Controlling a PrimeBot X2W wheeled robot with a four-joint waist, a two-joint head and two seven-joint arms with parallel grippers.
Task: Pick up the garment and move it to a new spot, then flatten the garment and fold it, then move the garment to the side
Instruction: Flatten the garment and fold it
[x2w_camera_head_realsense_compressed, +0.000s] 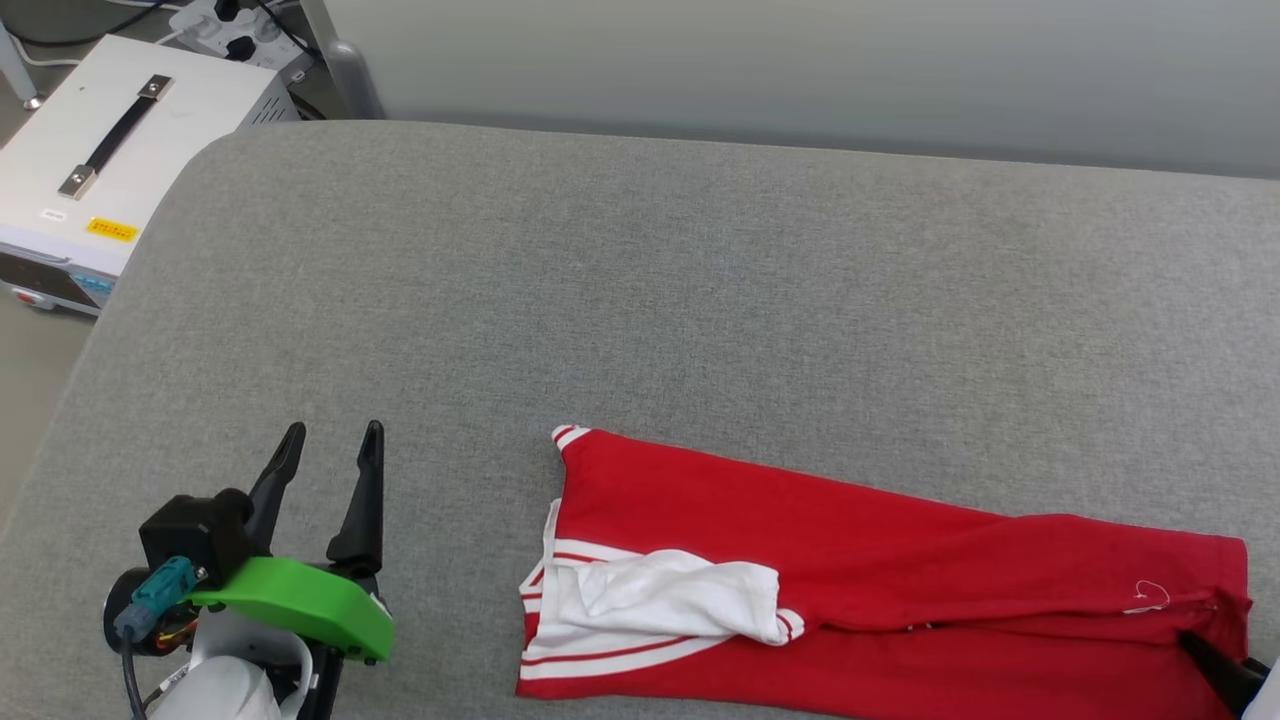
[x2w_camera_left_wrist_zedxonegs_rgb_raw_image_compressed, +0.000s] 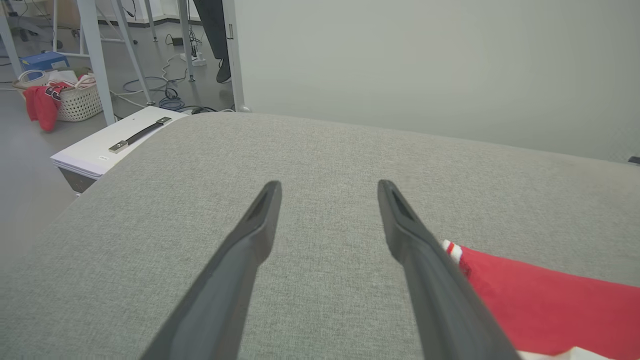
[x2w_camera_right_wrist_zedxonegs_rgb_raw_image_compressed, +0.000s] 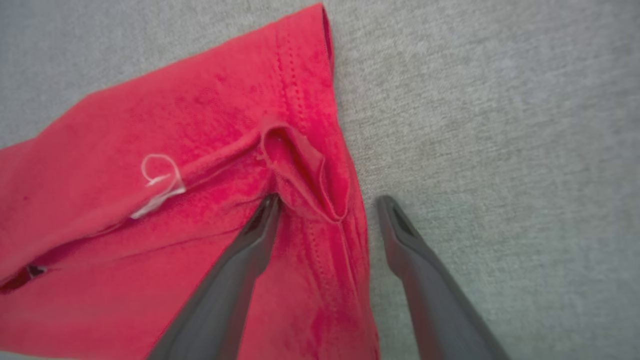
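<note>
The garment (x2w_camera_head_realsense_compressed: 860, 590) lies on the grey table (x2w_camera_head_realsense_compressed: 640, 300) at the front right, a long red strip folded lengthwise. Its white sleeve (x2w_camera_head_realsense_compressed: 670, 595) with red-white trim rests on top at the left end. My left gripper (x2w_camera_head_realsense_compressed: 334, 430) stands open to the left of it, over bare cloth-covered table, apart from the garment (x2w_camera_left_wrist_zedxonegs_rgb_raw_image_compressed: 540, 305). My right gripper (x2w_camera_right_wrist_zedxonegs_rgb_raw_image_compressed: 328, 200) is open at the garment's right end. One finger (x2w_camera_right_wrist_zedxonegs_rgb_raw_image_compressed: 240, 270) is over the red hem (x2w_camera_right_wrist_zedxonegs_rgb_raw_image_compressed: 310, 165) and the other is over grey table. A dark finger (x2w_camera_head_realsense_compressed: 1220, 668) of it shows at the lower right corner.
A white box (x2w_camera_head_realsense_compressed: 120, 150) with a black handle stands past the table's far left corner, a power strip (x2w_camera_head_realsense_compressed: 225, 30) behind it. A pale wall (x2w_camera_head_realsense_compressed: 800, 70) runs behind the table. On the floor are a basket (x2w_camera_left_wrist_zedxonegs_rgb_raw_image_compressed: 75, 100) of clothes, cables and a person's foot (x2w_camera_left_wrist_zedxonegs_rgb_raw_image_compressed: 223, 75).
</note>
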